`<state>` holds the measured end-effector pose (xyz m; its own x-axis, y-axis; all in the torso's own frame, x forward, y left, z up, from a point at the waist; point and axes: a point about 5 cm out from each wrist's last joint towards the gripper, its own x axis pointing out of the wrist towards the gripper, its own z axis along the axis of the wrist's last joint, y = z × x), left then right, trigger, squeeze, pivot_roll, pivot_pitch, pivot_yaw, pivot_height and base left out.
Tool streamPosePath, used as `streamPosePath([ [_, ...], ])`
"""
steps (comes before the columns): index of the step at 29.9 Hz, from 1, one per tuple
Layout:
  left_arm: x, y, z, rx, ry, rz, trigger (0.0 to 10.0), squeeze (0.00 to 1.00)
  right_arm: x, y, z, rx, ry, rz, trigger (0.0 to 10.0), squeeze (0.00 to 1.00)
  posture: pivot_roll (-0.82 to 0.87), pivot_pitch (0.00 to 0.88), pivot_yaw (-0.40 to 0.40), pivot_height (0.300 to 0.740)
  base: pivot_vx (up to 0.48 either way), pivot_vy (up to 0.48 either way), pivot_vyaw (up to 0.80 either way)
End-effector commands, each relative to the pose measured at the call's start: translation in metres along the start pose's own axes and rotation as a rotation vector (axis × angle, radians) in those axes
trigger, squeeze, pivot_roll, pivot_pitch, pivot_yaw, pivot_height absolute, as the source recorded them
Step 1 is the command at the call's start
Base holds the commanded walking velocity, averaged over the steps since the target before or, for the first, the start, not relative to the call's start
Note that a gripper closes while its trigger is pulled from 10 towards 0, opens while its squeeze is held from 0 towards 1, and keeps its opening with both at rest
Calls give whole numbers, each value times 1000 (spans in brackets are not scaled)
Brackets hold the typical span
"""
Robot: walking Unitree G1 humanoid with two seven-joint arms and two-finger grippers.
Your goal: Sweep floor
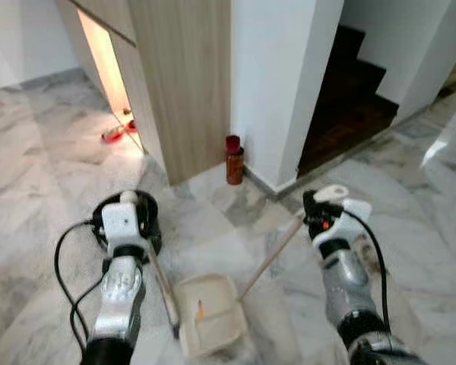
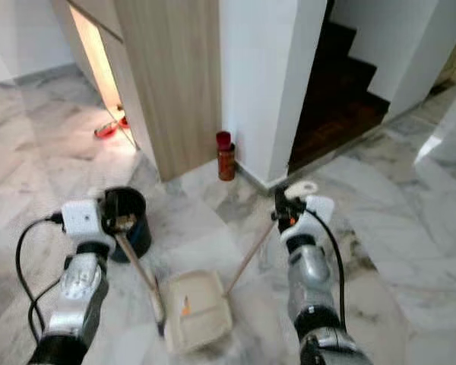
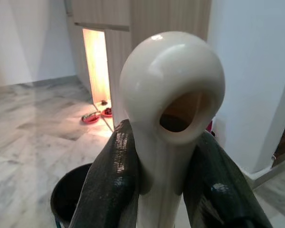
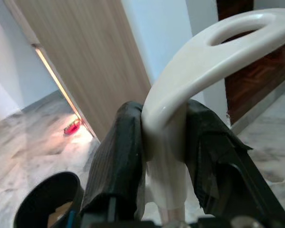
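Head views: marble floor (image 1: 38, 228), wood cabinet panel (image 1: 186, 84), white wall corner (image 1: 277, 84), dark stairs (image 1: 349, 99) behind. Red bottle (image 1: 234, 160) upright at foot of the corner. Red items (image 1: 112, 134) on floor by lit gap under cabinet. Cream dustpan (image 1: 211, 313) flat on floor btw both arms, small orange scrap (image 1: 199, 309) inside. Black bucket (image 2: 128, 220) just beside L arm. L gripper (image 2: 120, 225) near bucket rim, on brush stick (image 2: 140, 275) slanting down to dustpan's left edge. R gripper (image 1: 313, 209) up at top of dustpan handle (image 1: 270, 258), which slants down to the pan.

L wrist view: fingers (image 3: 109, 185) clamped both sides on cream brush handle end (image 3: 173, 90) w/ hanging hole; bucket below.

R wrist view: fingers (image 4: 118, 161) pressed tight on cream looped grip (image 4: 204, 61) of dustpan handle; bucket at lower corner.
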<state>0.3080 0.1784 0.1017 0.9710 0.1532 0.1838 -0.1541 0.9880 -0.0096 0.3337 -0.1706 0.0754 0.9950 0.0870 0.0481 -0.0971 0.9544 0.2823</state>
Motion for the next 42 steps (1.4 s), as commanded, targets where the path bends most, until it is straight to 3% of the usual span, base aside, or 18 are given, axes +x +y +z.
streamPosePath([
  [1, 3, 6, 7, 8, -31, 16, 10000, 0, 8, 10, 11, 6, -47, 33, 10000, 0, 36, 0, 10, 740, 0, 300, 0],
  [20, 3, 7, 7, 10, -30, 23, 10000, 0, 9, 13, 10, -6, -42, 51, 10000, 0, 42, 0, 7, 740, 0, 299, 0],
  [42, 0, 15, 12, 33, -55, 46, 10000, 0, 14, 27, 6, 2, -18, 87, 10000, 0, 106, 0, -29, 740, 0, 14, 749],
])
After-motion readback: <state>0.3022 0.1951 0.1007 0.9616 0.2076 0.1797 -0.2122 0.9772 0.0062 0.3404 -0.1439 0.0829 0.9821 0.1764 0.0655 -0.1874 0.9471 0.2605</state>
